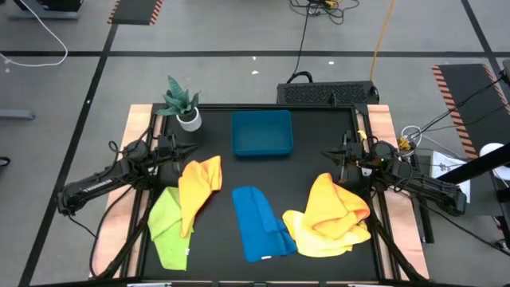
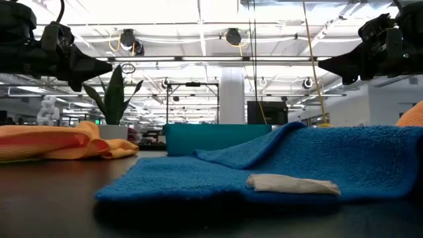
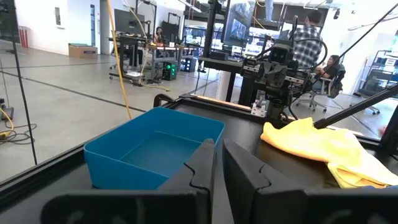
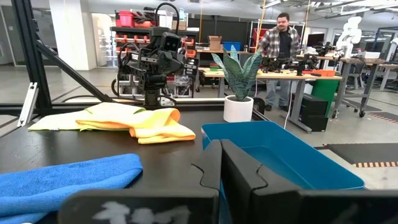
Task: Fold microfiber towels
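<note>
With both grippers hovering clenched and empty at the table's far sides, the blue towel (image 1: 259, 223) is lying front-centre, its long axis running front to back, sitting about equally near the left gripper (image 1: 190, 151) and the right gripper (image 1: 328, 155).

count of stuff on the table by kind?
Towels: 5: lime green, orange, blue, orange, yellow
Tray: 1
Potted plant: 1
Total: 7
</note>
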